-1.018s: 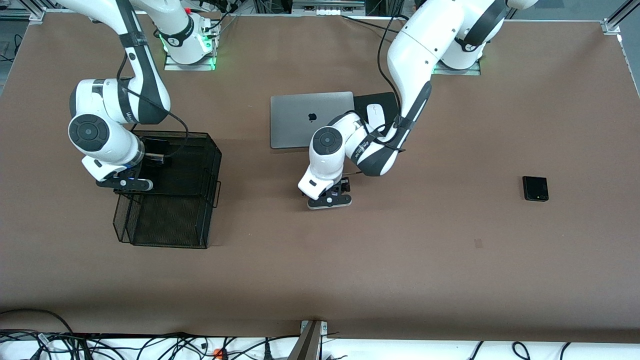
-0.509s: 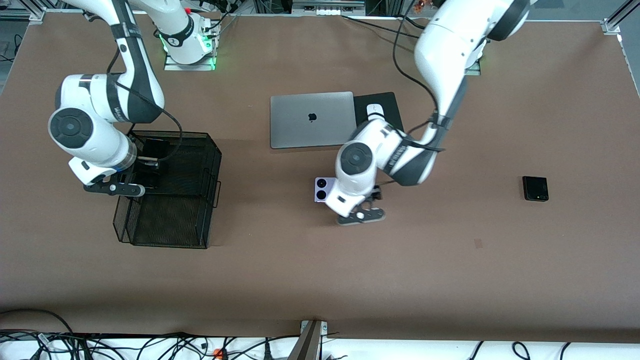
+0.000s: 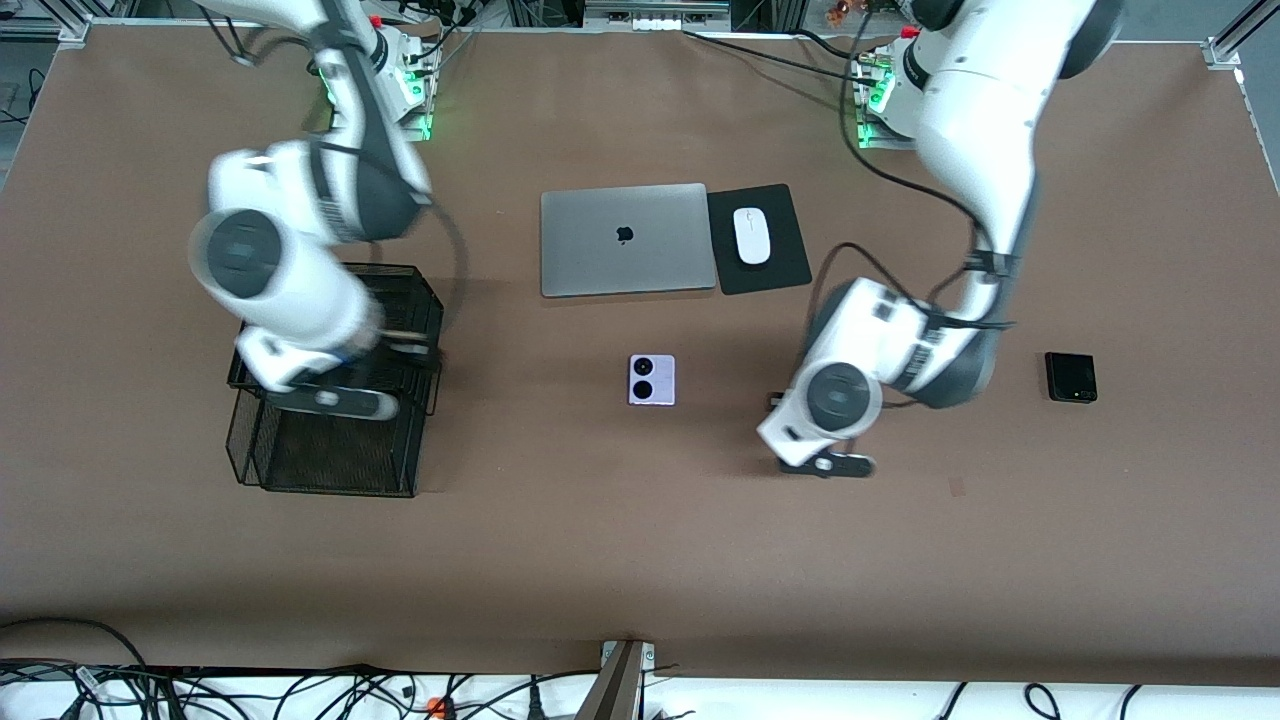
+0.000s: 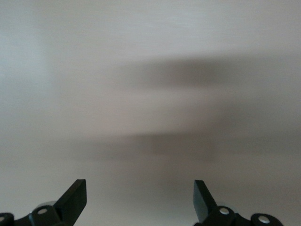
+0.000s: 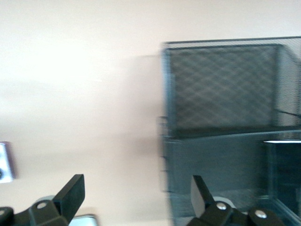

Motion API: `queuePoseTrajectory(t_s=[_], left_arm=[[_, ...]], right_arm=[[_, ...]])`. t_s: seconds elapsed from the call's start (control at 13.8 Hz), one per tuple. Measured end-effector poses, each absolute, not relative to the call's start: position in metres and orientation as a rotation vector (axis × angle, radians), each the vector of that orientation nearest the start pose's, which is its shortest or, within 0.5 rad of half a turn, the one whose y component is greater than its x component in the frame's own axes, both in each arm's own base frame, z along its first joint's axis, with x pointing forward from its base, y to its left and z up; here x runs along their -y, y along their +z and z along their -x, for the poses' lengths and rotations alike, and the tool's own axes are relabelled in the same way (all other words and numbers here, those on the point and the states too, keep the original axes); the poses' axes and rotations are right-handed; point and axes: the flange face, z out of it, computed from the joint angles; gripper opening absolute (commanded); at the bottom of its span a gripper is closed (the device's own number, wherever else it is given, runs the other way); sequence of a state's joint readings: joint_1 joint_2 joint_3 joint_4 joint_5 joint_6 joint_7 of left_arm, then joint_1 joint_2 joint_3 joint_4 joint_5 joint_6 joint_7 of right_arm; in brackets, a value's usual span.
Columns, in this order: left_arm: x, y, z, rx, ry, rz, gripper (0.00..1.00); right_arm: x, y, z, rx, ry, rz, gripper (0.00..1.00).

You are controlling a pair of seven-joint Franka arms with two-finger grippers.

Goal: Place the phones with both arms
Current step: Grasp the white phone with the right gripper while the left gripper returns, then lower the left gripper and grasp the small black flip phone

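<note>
Entry: both arms, phone placing.

Left gripper [image 3: 825,465]: hangs low over bare table [image 3: 600,540], between the lilac-white phone [image 3: 651,380] and the small black phone [image 3: 1071,377], touching neither. In the left wrist view the fingers [image 4: 75,200] stand wide apart with nothing between them.

Right gripper [image 3: 335,400]: over the black mesh basket [image 3: 330,475] toward the right arm's end of the table. Its fingers [image 5: 70,193] are also spread wide and empty. I cannot make out the long black phone; my own arm covers much of the basket.

Both small phones lie flat on the table, well apart from each other. Both are nearer to the front camera than the laptop [image 3: 622,238] and the mouse [image 3: 752,236].

Handling, my judgement:
- Rigid, thin and fairly light, with glossy faces that are likely slippery.
- Take hold across two opposite side edges, with the fingers low to the table and centred along the body so it does not pivot.
- Keep the pads off the lilac phone's two camera circles.
- Clamp only moderately, since the glass could crack.

Risk: a fingertip catching the table, or nudging a phone sideways before closing.
</note>
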State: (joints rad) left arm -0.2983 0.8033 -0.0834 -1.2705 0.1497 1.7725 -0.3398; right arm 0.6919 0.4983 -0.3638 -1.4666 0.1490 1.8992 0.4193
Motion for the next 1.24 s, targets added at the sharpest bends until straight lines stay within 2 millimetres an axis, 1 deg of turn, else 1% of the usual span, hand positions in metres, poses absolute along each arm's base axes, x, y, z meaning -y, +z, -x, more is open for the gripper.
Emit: queuePoseTrajectory(t_s=[0.15,0.29,0.36,0.44,0.51,0.65,0.8,0.87,1.02,1.16,1.24], left_arm=[[0.184,0.260,-0.678,-0.180,0.396,2.904,1.00],[0.131,0.265,-0.679,-0.245,0.421,2.874,1.00],[0.106,0.268,-0.679,-0.279,0.425,2.878,1.00],[0.081,0.270,-0.679,-0.311,0.419,2.885,1.00],[0.055,0.270,-0.677,-0.349,0.407,2.893,1.00],[0.002,0.267,-0.671,-0.418,0.356,2.916,1.00],[-0.051,0.265,-0.660,-0.427,0.308,2.942,1.00],[-0.073,0.264,-0.655,-0.406,0.298,2.952,1.00],[-0.102,0.262,-0.645,-0.353,0.286,2.969,1.00],[-0.123,0.255,-0.634,-0.299,0.221,3.001,1.00],[-0.133,0.247,-0.625,-0.267,0.174,3.023,1.00]], right_arm=[[-0.343,0.384,-0.630,-0.191,0.015,3.154,1.00],[-0.404,0.356,-0.620,-0.156,-0.054,3.087,1.00],[-0.427,0.339,-0.616,-0.143,-0.104,3.054,1.00],[-0.444,0.320,-0.612,-0.124,-0.148,3.036,1.00],[-0.456,0.301,-0.608,-0.103,-0.182,3.027,1.00],[-0.475,0.267,-0.601,-0.064,-0.219,3.018,1.00],[-0.492,0.241,-0.590,-0.054,-0.237,3.011,1.00],[-0.503,0.231,-0.582,-0.060,-0.247,3.004,1.00],[-0.518,0.215,-0.570,-0.072,-0.262,2.994,1.00],[-0.523,0.201,-0.563,-0.060,-0.264,3.003,1.00],[-0.525,0.195,-0.560,-0.042,-0.268,3.013,1.00]])
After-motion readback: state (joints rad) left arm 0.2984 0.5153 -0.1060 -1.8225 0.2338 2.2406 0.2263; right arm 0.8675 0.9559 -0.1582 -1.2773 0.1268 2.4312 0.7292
